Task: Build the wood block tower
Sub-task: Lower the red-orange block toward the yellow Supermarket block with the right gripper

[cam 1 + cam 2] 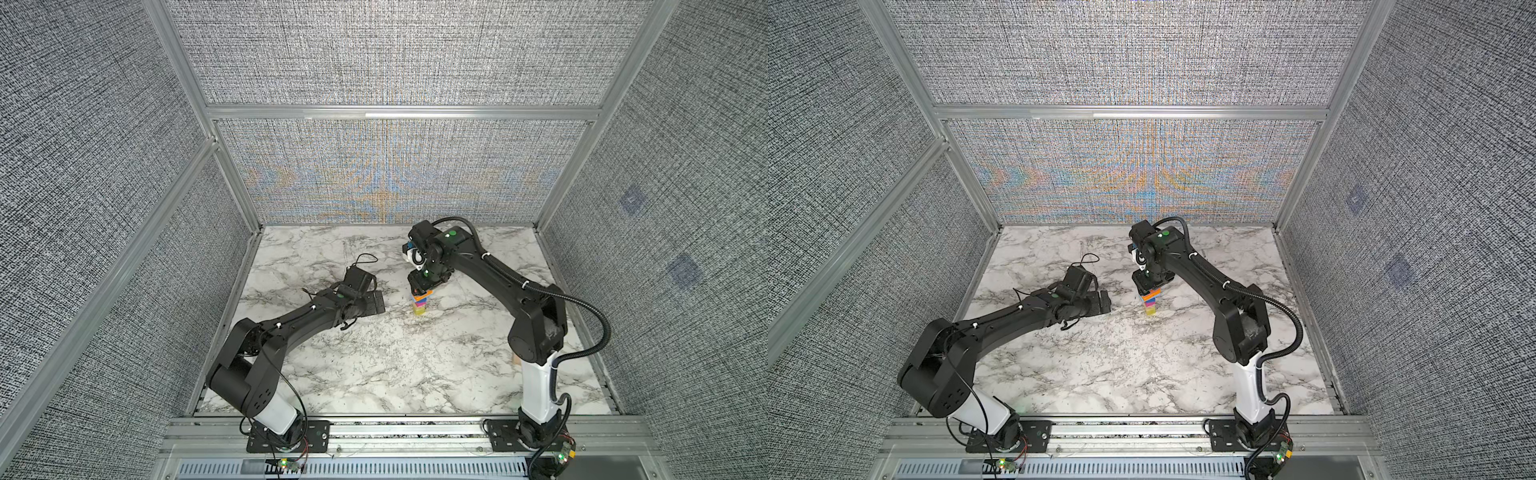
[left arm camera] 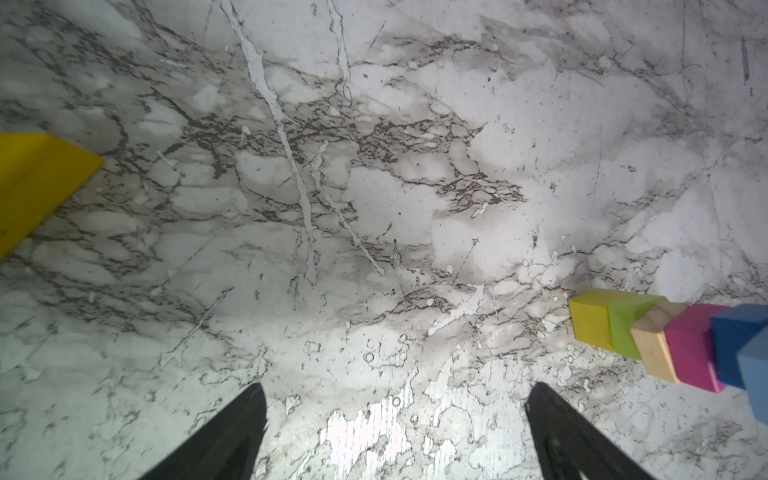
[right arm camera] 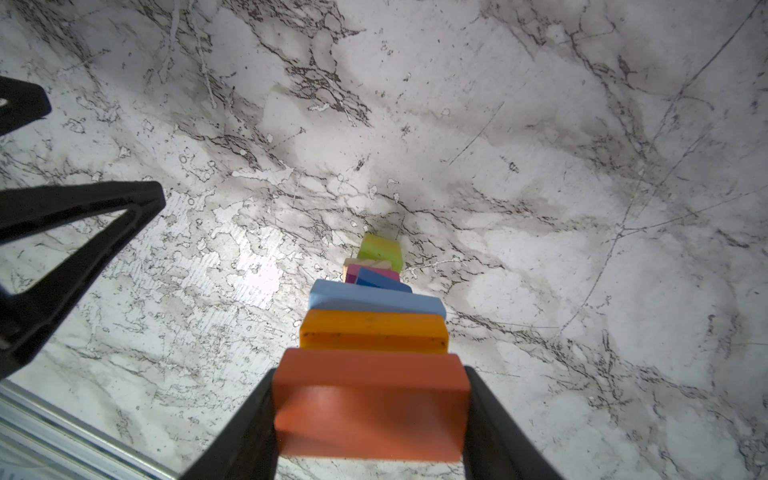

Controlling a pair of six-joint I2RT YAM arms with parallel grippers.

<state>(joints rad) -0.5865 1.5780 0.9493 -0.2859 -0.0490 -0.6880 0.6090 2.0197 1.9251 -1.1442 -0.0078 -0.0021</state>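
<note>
The tower (image 1: 419, 306) (image 1: 1150, 306) stands mid-table as a narrow column: yellow-green base, plain wood, magenta, blue, light blue and an orange slab (image 3: 374, 330). My right gripper (image 3: 370, 415) (image 1: 419, 287) hangs straight over it, shut on a red-orange block (image 3: 370, 399) directly above the orange slab; I cannot tell whether they touch. My left gripper (image 2: 397, 395) (image 1: 374, 306) is low over the table to the left of the tower, open and empty. In the left wrist view a yellow wedge (image 2: 37, 183) lies on the table and the tower (image 2: 665, 340) shows at the edge.
The marble table (image 1: 374, 365) is boxed in by grey fabric walls on aluminium posts (image 1: 232, 174). The left gripper's fingers (image 3: 83, 232) show at the side of the right wrist view. A sliver of pale wood (image 1: 515, 358) peeks out beside the right arm's lower link.
</note>
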